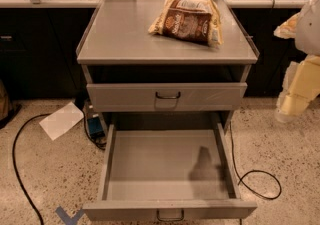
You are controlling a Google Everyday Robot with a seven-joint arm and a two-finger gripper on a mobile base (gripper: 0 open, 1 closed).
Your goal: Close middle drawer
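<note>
The robot's pincer point(292, 101), wrapped in pale cream padding, hangs at the right edge of the view, well clear of the grey table point(125, 39); whether it is spread or pressed together cannot be told from this angle, and it appears to be carrying nothing. Left of it and lower in the view lies the middle drawer point(155, 159), pulled out to what looks like full reach and bare inside save for a shadow on its floor. The drawer's long axis runs straight from the table's frame toward the camera, so its low front panel and small dark wire handle point(170, 214) sit at the bottom of the view, the part farthest from the frame. The pincer stands off to the drawer's right side, near its back end rather than its front panel, and touches none of it. By this reading the closing has not begun: the arm would likely have to come round in front of the panel, then press along that axis, away from the camera. Above the opening, the upper drawer front point(200, 97) looks shut, and a bag of snacks point(186, 20) rests on the table top. A black cable point(260, 181) loops on the floor beside the drawer's right wall.
</note>
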